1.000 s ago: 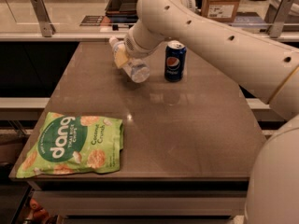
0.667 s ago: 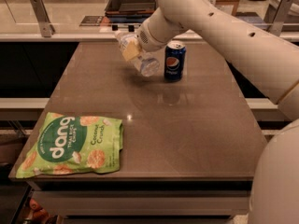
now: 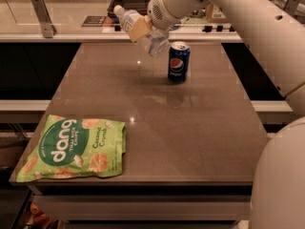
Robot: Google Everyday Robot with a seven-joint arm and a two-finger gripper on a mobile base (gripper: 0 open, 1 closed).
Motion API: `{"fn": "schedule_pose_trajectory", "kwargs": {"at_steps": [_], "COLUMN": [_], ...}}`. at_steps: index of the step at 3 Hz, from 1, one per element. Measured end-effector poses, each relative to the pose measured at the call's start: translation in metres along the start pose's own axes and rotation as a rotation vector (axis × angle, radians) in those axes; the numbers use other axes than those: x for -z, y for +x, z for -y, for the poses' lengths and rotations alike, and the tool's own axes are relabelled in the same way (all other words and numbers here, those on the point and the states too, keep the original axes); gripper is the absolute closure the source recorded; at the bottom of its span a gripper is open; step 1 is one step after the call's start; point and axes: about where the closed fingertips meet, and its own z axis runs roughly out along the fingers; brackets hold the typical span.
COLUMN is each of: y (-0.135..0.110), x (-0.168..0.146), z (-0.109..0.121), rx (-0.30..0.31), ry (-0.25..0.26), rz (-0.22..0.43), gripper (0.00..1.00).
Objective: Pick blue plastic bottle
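Observation:
The blue plastic bottle (image 3: 153, 43), clear with a pale label and a white cap at its upper left end, hangs tilted in the air above the far part of the table. My gripper (image 3: 140, 27) is shut on the bottle around its middle, with a tan finger pad (image 3: 138, 28) across the label. The white arm reaches in from the upper right.
A dark blue Pepsi can (image 3: 178, 62) stands upright on the brown table (image 3: 190, 128), just right of and below the bottle. A green Dang chips bag (image 3: 74, 148) lies flat at the near left corner. A counter with trays runs behind the table.
The gripper has lifted the bottle up off the table and away from the can's left side; the arm has risen. The can and the bag have not moved.

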Motion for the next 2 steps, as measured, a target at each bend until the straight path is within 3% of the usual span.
{"fn": "schedule_pose_trajectory", "kwargs": {"at_steps": [2], "y": [-0.04], "x": [0.027], "z": [-0.014], "rx": [0.123], "ry": [-0.021], "rz": [0.07], "gripper": [1.0]}}
